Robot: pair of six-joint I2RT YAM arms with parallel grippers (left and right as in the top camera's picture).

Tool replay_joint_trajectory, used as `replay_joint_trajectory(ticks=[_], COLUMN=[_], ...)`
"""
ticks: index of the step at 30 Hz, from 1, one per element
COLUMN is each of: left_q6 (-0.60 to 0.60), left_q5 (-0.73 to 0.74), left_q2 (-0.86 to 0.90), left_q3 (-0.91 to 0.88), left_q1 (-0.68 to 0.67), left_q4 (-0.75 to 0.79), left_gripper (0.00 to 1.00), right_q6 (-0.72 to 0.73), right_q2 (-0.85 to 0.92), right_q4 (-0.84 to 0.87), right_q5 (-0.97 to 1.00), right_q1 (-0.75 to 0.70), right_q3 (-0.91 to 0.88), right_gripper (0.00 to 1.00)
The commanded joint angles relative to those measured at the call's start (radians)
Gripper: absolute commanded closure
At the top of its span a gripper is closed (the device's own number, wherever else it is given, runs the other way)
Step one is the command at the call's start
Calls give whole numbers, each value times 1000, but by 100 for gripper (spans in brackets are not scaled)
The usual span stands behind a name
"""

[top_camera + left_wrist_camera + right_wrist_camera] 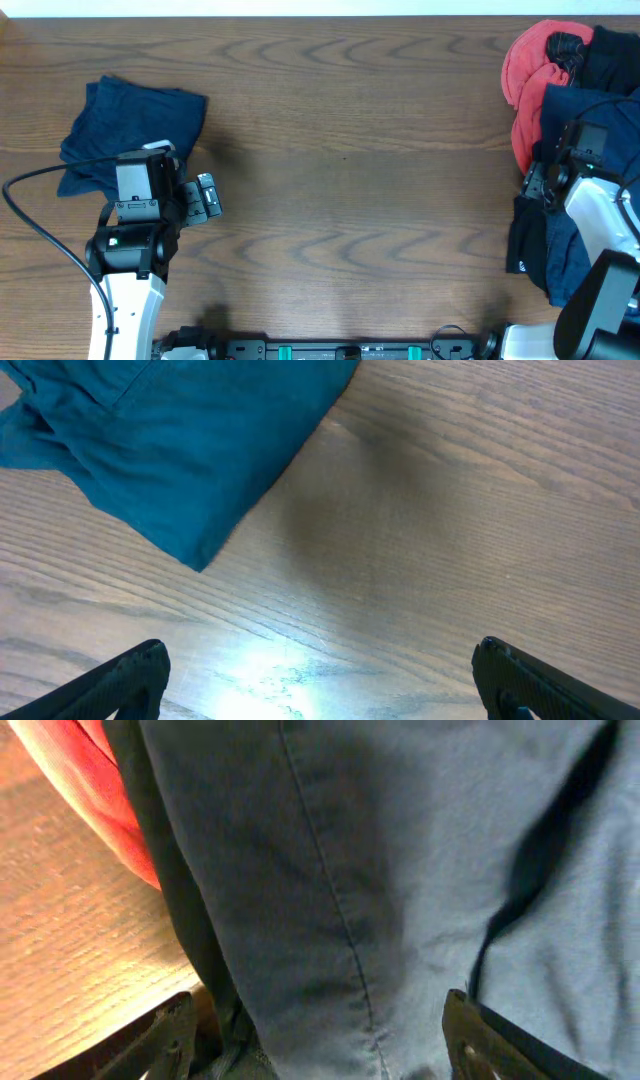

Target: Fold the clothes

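Note:
A folded blue garment (130, 130) lies at the table's left; its corner shows in the left wrist view (180, 440). My left gripper (203, 197) is open and empty over bare wood (320, 680), just right of that garment. A pile of unfolded clothes sits at the right edge: a red garment (530, 70), a navy garment (600, 120) and dark pieces. My right gripper (545, 180) is open, low over the navy garment (330, 920), with its fingers (320, 1035) on either side of a seam fold.
The wooden table (350, 180) spans the view. A black cable (40, 220) runs from the left arm. The red garment (90, 790) shows at the upper left of the right wrist view. The pile reaches down to the front right (540, 250).

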Motion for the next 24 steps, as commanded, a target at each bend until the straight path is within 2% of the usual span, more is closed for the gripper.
replay_joint_trajectory(ticks=[1, 24], left_q6=[13, 13], left_q5=[-3, -4], left_q2=[1, 1], left_q3=[21, 21], left_q1=[5, 5], left_q4=[-3, -3], left_gripper=[2, 2], right_q6=[2, 2], right_q2=[-21, 13], right_q4=[2, -10], right_q5=[12, 63], right_q1=[-5, -42], right_q3=[15, 5], right_gripper=[23, 28])
